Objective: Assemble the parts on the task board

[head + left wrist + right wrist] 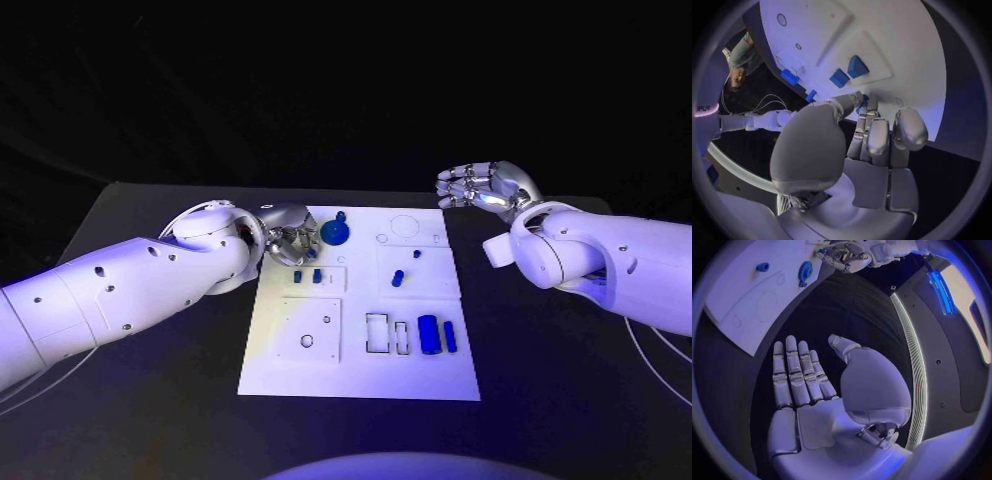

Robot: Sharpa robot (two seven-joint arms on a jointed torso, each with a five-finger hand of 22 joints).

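The white task board (361, 380) carries small blue parts (427, 331) on a black table (144, 400). The left hand (289, 235) pinches a small blue peg at the board's far-left corner; the right hand (490, 188) hangs released.

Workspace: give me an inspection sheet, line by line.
Surface: black table, dark cloth behind.
Job's things: white board mid-table; blue round part at its far left; small blue pegs mid-board; two blue bars near right.
Clutter: nothing seen.
Hands: left hand at the board's far left edge, fingers curled by the round part, pinching a small blue peg; right hand off the board, open.
Cables: thin wires under the right arm.
Surroundings: dark.
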